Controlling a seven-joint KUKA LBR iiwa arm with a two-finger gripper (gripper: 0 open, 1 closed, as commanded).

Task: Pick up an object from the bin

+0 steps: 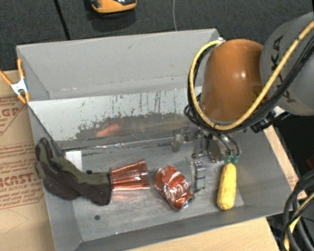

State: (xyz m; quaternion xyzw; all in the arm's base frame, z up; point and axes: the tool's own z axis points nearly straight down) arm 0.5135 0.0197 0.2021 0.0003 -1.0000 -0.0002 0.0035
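I am holding the gripper (211,159) low in the bin (105,59), between the crumpled red can (174,187) and the yellow corn (226,186). Nothing is picked yet. I cannot tell if it is open or closed.

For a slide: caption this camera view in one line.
Gripper in the bin between crumpled red can and yellow cob; copper cup, dark glove at left.
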